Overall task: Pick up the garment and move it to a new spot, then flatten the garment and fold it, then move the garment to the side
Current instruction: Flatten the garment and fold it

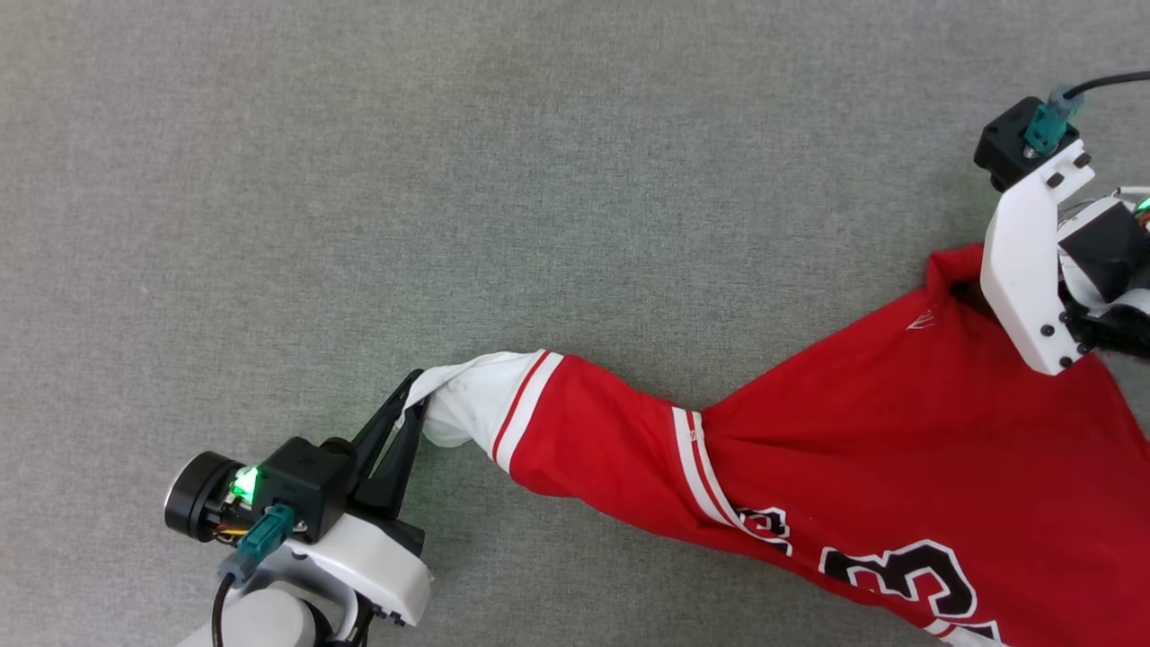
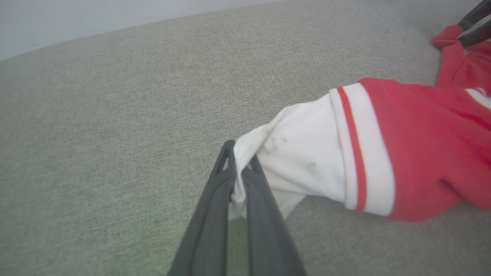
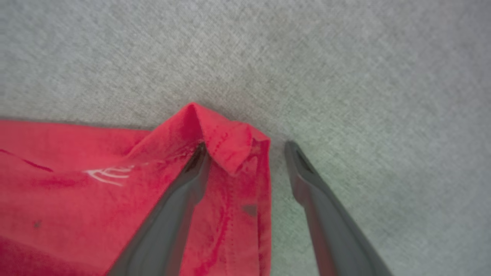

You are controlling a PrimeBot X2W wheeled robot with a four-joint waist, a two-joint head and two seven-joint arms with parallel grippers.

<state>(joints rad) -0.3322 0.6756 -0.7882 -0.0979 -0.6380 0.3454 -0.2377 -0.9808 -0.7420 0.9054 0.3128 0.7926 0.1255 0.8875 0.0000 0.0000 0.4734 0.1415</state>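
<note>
Grey surface (image 1: 449,180): left pincer (image 1: 414,392) pinches garment (image 1: 853,431).

The garment (image 1: 853,431) lies on the mat (image 1: 449,180) between the left gripper (image 1: 413,382) and the right gripper (image 3: 245,147).

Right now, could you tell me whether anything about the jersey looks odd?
The garment lies bunched, not flat: the left gripper pinches its white cuff, stretching the sleeve out. The cuff bears small dark smudges; a red corner is folded over at the open right gripper.
</note>
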